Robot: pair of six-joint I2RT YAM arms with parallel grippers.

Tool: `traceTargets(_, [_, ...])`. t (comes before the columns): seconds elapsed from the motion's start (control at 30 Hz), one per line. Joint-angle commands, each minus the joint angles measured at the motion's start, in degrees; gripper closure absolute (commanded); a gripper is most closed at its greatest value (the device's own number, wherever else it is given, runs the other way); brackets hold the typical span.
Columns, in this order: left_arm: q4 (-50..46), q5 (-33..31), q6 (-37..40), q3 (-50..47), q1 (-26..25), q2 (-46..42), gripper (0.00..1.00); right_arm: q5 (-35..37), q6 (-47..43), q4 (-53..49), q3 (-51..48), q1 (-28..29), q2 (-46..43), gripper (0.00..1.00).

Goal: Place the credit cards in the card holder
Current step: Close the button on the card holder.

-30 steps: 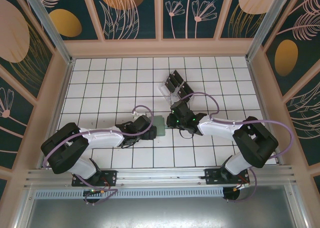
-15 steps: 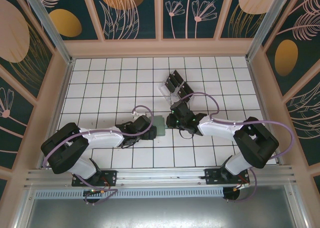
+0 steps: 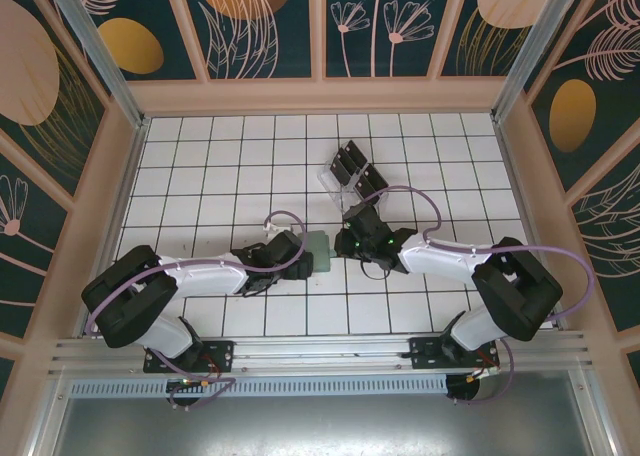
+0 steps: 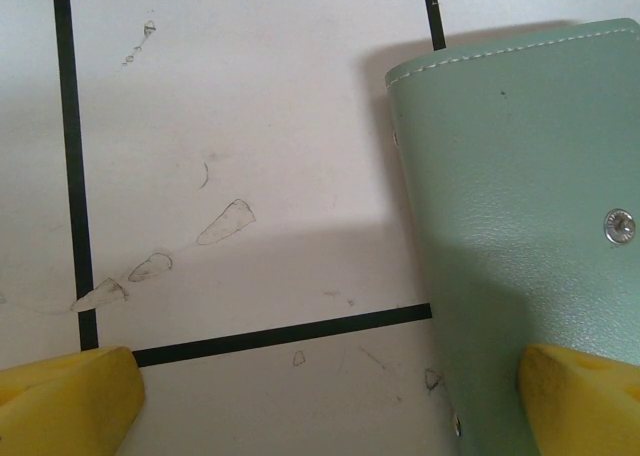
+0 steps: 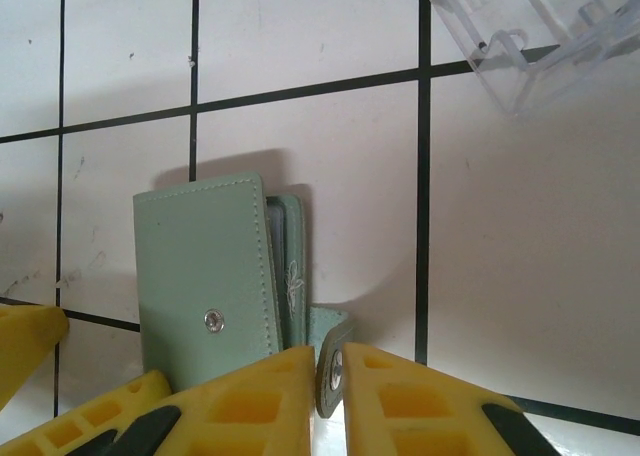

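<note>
Now we had the right gripper (image 5: 327, 378) pinching the tab (image 5: 331, 356) of the holder (image 5: 205, 276), which lay lengthwise ahead of it, left gripper (image 4: 325, 391) spread wide over its far edge.

Count: one soft grey-green rectangular card holder (image 3: 318, 246), with one metal snap stud (image 5: 212, 321) on its face. One clear plastic slotted rack (image 3: 336, 183) just beyond the holder. It carries several small black rectangular credit cards (image 3: 350, 161), exact number unreadable. Two white-and-black robot arms flank the holder: left arm (image 3: 200, 274), right arm (image 3: 450, 261).
</note>
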Motion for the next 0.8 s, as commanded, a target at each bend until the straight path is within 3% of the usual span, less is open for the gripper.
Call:
traceTargets(0.0, [0.4, 1.8, -0.1, -2.7, 0.9, 3.9, 0.02, 0.7, 1.0, -0.5, -0.5, 0.4, -1.1, 0.85])
traceTargets(0.37, [0.6, 1.8, -0.2, -2.8, 0.9, 3.8, 0.02, 0.4, 0.7, -0.5, 0.1, 0.4, -0.9, 0.91])
traceTargets(0.5, [0.6, 1.8, -0.1, -2.8, 0.9, 3.9, 0.02, 0.3, 0.7, -0.5, 0.3, 0.4, -1.0, 1.0])
traceTargets(0.77, [0.7, 2.0, 0.0, -2.8, 0.9, 3.9, 0.02, -2.8, 0.6, 2.7, 0.3, 0.5, -1.7, 1.0])
